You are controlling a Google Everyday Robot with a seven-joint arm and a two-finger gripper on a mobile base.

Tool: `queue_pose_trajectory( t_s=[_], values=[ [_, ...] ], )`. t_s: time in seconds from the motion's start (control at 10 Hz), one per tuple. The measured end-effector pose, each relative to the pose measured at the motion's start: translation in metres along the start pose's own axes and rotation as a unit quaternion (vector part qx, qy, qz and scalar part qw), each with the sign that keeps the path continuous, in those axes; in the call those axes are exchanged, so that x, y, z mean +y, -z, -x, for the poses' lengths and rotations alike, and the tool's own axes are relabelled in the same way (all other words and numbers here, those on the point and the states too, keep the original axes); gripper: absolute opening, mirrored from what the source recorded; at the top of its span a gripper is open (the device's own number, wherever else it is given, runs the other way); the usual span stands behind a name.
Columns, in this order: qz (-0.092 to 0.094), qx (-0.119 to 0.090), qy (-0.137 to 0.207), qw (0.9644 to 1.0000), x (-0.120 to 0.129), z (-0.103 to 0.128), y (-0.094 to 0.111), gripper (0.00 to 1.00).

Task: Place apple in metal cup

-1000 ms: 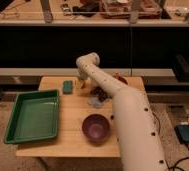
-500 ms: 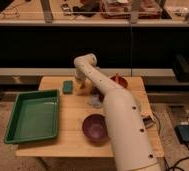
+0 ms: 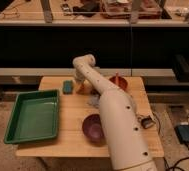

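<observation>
The apple [image 3: 83,89] sits at the far side of the wooden table [image 3: 73,140], just right of the green sponge [image 3: 67,86] and directly under the tip of the arm. Against the view of a second ago, we see the white arm's lower stretch swung leftward: it now covers the right edge of the purple bowl [image 3: 92,128], which then lay fully in sight, and the orange-red bowl [image 3: 119,82] behind it shows more plainly. Over the last half second the arm's bend has hardly shifted.

The gripper [image 3: 84,83] hangs down from that bend onto the fruit. We see it at or on the apple's top, with the fruit's orange-red showing below and to its right. How wide the gripper stands, and whether it has hold of the apple, we cannot tell.

Around it, the sponge lies close on the left, apart from the fruit. A small grey thing [image 3: 94,101] lies nearer the camera, between the apple and the purple bowl, pressed against the arm's left edge; we cannot make out its kind. The green tray [image 3: 33,117] takes up the table's left side, well apart from the fruit. The arm itself crosses the table's right half and hides whatever lies beneath it.
</observation>
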Motion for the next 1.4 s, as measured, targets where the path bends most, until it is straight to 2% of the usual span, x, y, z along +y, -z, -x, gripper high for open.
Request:
queue_pose_trajectory(
  t_s=[0.2,0.3,0.4,0.5,0.8,0.9,1.1,1.3,1.4],
  values=[
    [-0.001,-0.001,0.007,1.0,-0.001,0.003,0.002,0.24],
    [0.0,0.0,0.013,0.9999,0.0,0.006,0.007,0.12],
    [0.002,0.004,0.018,0.9998,0.003,0.007,0.016,0.04],
    [0.005,0.01,0.022,0.9997,0.006,0.006,0.032,0.0],
    [0.01,0.032,0.032,0.9989,0.016,0.005,0.1,0.0],
    [0.017,0.042,0.038,0.9982,0.018,0.005,0.132,0.0],
    [0.027,0.06,0.047,0.9967,0.016,0.008,0.176,0.0],
    [0.039,0.089,0.065,0.9931,-0.006,0.014,0.24,0.0],
    [0.041,0.097,0.071,0.9919,-0.017,0.019,0.257,0.0]
  ],
)
